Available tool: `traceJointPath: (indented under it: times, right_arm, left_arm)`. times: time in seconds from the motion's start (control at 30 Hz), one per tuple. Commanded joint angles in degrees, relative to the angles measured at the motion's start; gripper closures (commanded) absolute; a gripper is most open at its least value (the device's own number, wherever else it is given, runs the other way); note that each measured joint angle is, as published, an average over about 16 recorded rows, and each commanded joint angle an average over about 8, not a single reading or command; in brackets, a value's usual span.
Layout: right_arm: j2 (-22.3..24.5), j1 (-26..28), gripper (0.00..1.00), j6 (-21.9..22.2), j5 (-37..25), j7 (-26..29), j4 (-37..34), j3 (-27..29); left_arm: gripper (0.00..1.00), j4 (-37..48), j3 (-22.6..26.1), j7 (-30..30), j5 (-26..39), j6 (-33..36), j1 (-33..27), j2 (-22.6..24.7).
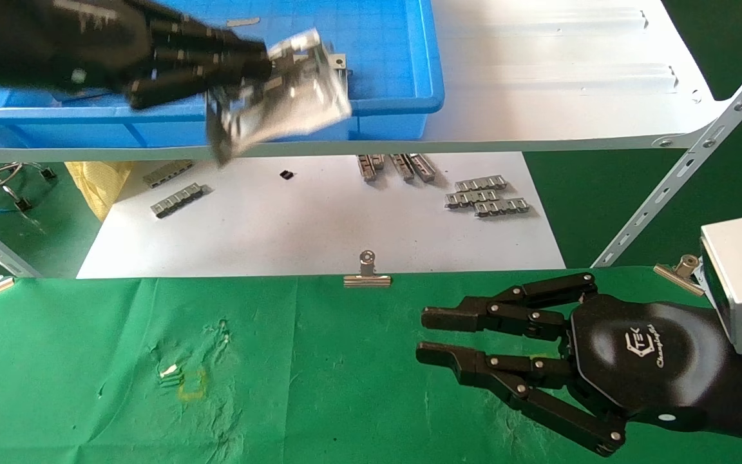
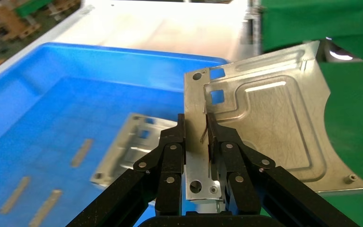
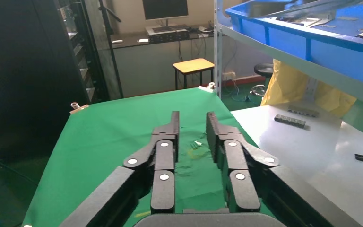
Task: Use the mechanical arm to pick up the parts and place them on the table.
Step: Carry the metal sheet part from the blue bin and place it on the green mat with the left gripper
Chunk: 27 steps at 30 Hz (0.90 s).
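Observation:
My left gripper (image 1: 261, 67) is shut on the side wall of a shiny silver stamped part (image 1: 281, 96) and holds it above the front rim of the blue bin (image 1: 403, 103). In the left wrist view the left gripper (image 2: 196, 125) pinches the part (image 2: 264, 123) by its edge. A second silver part (image 2: 132, 146) lies in the bin (image 2: 52, 113) below. My right gripper (image 1: 429, 335) is open and empty well above the green-cloth table (image 1: 313, 386) at the right; it also shows in the right wrist view (image 3: 192, 124).
Grey ribbed metal strips (image 1: 487, 196) lie on the white lower board (image 1: 319, 238). Binder clips (image 1: 367, 277) grip the cloth's far edge. A yellow square mark (image 1: 190, 385) sits left of centre. A slanted shelf strut (image 1: 686, 167) runs at the right.

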Motion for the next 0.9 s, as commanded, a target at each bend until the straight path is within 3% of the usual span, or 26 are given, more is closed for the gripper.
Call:
traceJointPath:
  times: [0.03,0.2,0.57,0.73,0.9]
  right_arm:
    - [0.0,0.0,0.00,0.0,0.0,0.0,0.0,0.0]
    - [0.0,0.0,0.00,0.0,0.0,0.0,0.0,0.0]
    - [0.0,0.0,0.00,0.0,0.0,0.0,0.0,0.0]
    - [0.0,0.0,0.00,0.0,0.0,0.0,0.0,0.0]
    - [0.0,0.0,0.00,0.0,0.0,0.0,0.0,0.0]
  left_arm:
    - [1.00,-0.6,-0.3,2.1,-0.7,2.6,0.6,-1.0]
    - [1.00,-8.0,0.7,4.4,-5.6,3.0,4.4,-4.6]
    - [1.00,-33.1,7.7,3.4,-26.1,2.5,15.6,-17.6]
    - [1.00,-36.6,11.6,5.5,-29.1,2.3,17.3,-21.1]
    - [1.00,-39.2,15.8,12.5,-28.4,2.0,19.0,-24.1]
